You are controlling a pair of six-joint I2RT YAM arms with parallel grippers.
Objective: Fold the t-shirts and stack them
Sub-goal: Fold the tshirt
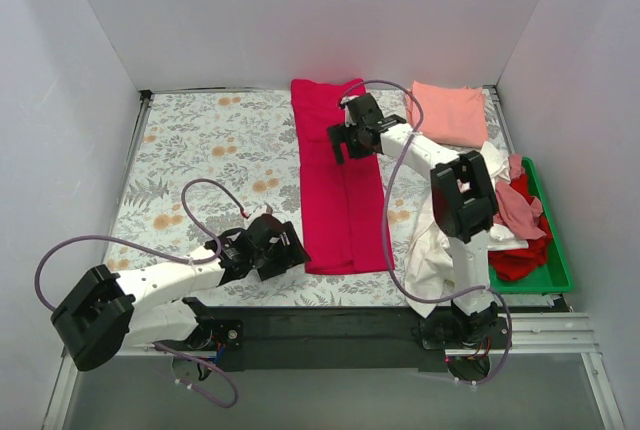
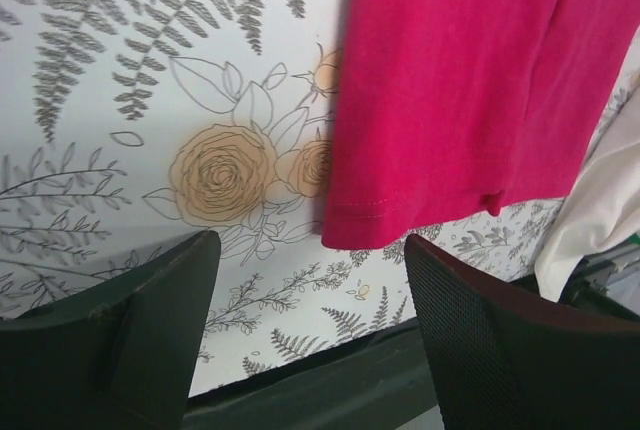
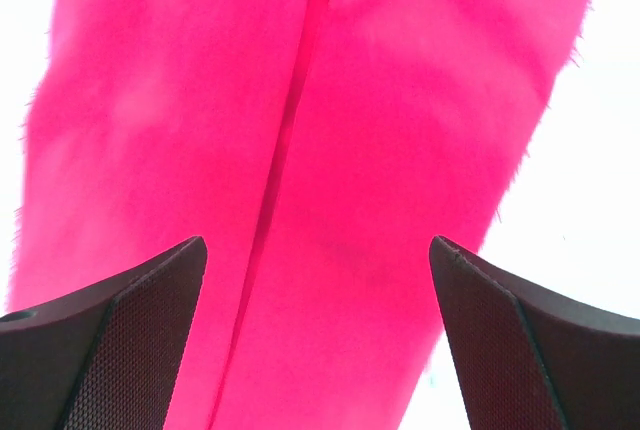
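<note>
left claw (image 2: 312,238) and right claw (image 3: 318,240) both hover spread wide.

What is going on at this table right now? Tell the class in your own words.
Two robot arms are folding t-shirts. A crimson-red shirt lies on the table, folded into a long strip. The left end effector hovers open by the shirt's near corner, and the right end effector is open above its far half; neither grips it. A salmon-pink shirt sits folded at the far right. A heap of white, red and pink shirts waits at the green tray.
</note>
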